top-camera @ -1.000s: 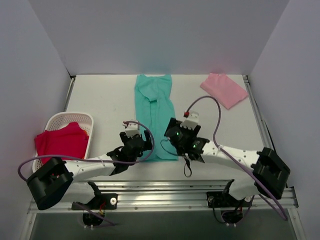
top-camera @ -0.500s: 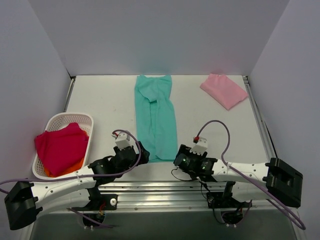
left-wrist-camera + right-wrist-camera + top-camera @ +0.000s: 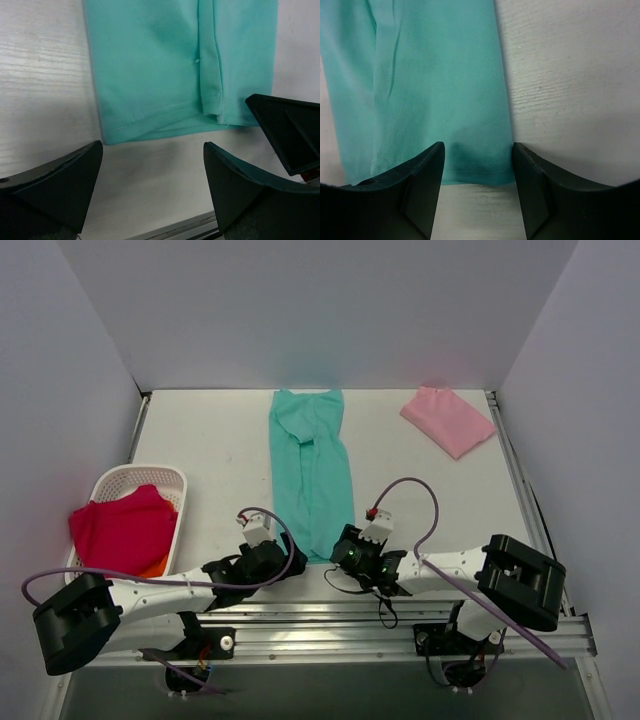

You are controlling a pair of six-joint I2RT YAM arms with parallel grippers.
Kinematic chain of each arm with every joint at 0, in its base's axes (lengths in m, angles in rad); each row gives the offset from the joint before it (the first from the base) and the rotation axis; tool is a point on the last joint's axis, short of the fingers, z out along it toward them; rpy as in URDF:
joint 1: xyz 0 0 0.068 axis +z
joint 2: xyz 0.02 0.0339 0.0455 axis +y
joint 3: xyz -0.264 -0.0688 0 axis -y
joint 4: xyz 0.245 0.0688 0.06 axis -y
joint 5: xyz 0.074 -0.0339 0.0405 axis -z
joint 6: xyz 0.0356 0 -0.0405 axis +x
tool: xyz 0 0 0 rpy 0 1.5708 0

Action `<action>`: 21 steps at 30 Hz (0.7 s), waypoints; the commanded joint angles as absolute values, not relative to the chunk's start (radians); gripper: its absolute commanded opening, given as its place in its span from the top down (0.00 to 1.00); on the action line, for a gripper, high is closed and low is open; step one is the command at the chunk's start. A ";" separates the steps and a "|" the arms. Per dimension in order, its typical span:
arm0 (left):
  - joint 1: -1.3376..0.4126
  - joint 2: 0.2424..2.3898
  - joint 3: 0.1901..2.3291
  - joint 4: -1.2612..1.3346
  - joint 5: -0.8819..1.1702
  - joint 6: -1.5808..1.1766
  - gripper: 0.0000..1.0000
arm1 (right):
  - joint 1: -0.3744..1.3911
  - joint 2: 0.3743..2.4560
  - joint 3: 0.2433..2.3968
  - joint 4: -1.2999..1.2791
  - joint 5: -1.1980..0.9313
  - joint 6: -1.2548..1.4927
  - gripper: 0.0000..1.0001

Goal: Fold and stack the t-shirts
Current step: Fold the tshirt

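while the green t-shirt [image 3: 312, 475] lies flat, the left gripper [image 3: 290, 548] and the right gripper [image 3: 342, 546] sit low at its hem

where the white table [image 3: 210, 440] has its middle, the green t-shirt lies as a long thin strip, folded in from both sides. one short end is by the back wall. the other short end, the hem, is by the arms.

the left gripper is at the left corner of the green t-shirt's hem. its jaws are wide apart. in the left wrist view only bare table shows between its two black fingers [image 3: 55, 185]. the hem is just past their tips and does not touch them. this gripper has hold of nothing.

the right gripper is at the right corner of the hem. its jaws are about half way open. in the right wrist view the hem of the green t-shirt lies in the gap between the two fingers, and the shirt's right edge is close to the right finger. the fingers have not closed on the cloth, so the shirt is not held. one tip of this gripper also shows in the left wrist view, just right of the hem.

the pink t-shirt [image 3: 448, 420] lies folded small, off to the right of the green t-shirt's back end and well apart from it. a white basket [image 3: 105, 478] sits well to the left of the green t-shirt. a red cloth [image 3: 122, 530] lies in it, with a bit of orange under that.
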State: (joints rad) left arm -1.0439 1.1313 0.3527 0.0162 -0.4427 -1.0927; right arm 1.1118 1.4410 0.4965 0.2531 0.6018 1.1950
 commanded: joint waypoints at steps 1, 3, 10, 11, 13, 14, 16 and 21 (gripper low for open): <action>-1.040 1.173 0.354 0.051 -0.390 -1.104 0.08 | 1.098 1.444 0.480 0.190 0.564 1.200 0.48; -1.039 1.180 0.362 0.051 -0.393 -1.101 0.08 | 1.089 1.428 0.473 0.178 0.566 1.200 0.51; -1.032 1.195 0.377 0.017 -0.414 -1.108 0.11 | 1.077 1.399 0.453 0.163 0.575 1.203 0.78; -1.029 1.203 0.380 0.014 -0.416 -1.111 0.13 | 1.077 1.399 0.451 0.164 0.575 1.201 0.78; -1.028 1.210 0.382 0.006 -0.425 -1.115 0.16 | 1.075 1.401 0.451 0.164 0.575 1.200 0.84; -1.026 1.215 0.383 0.003 -0.428 -1.126 0.20 | 1.074 1.402 0.449 0.166 0.575 1.200 0.85; -1.023 1.221 0.382 0.002 -0.442 -1.132 0.25 | 1.072 1.404 0.449 0.166 0.574 1.198 0.89; -1.011 1.229 0.376 -0.054 -0.475 -1.163 0.32 | 1.068 1.410 0.449 0.169 0.577 1.193 0.92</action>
